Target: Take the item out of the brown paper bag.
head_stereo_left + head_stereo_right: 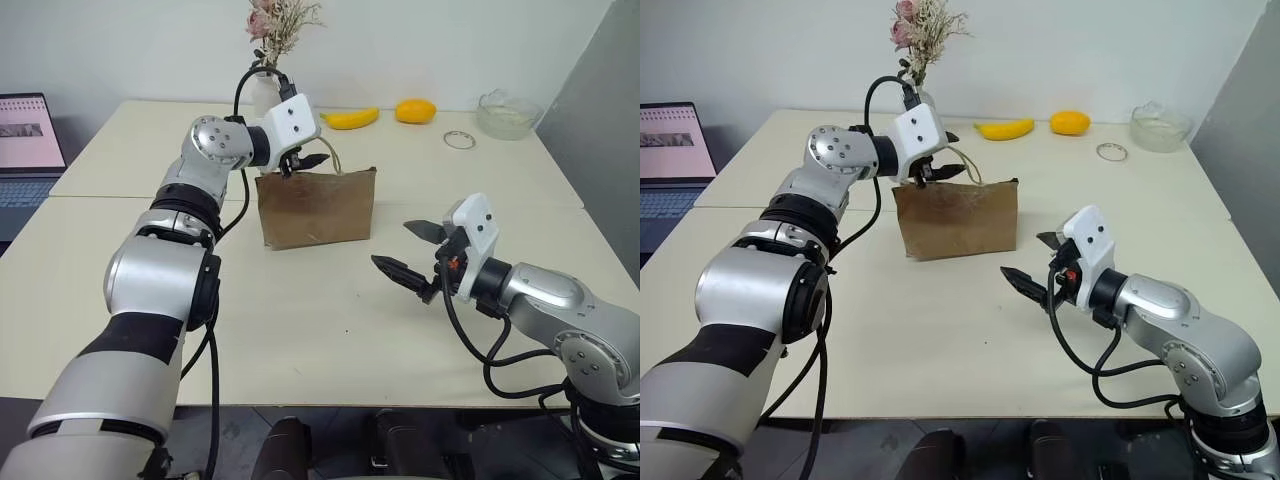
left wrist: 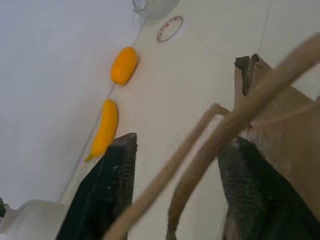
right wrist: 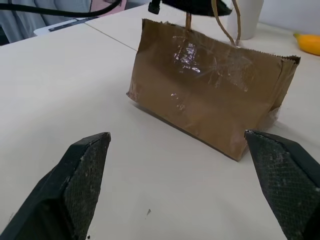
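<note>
The brown paper bag stands upright in the middle of the pale table, its thin cord handles rising from the top edge. My left gripper hovers at the bag's top left corner. Its fingers are apart, and the cords run loosely between them. Nearer the front and to the right of the bag, my right gripper stands open above the table, pointing at the bag's side with nothing between its fingers. The item is hidden; the inside of the bag cannot be seen.
Along the far edge lie a yellow banana, an orange-yellow fruit, a glass bowl and a small ring. A white vase with dried flowers stands behind the bag. A laptop sits at far left.
</note>
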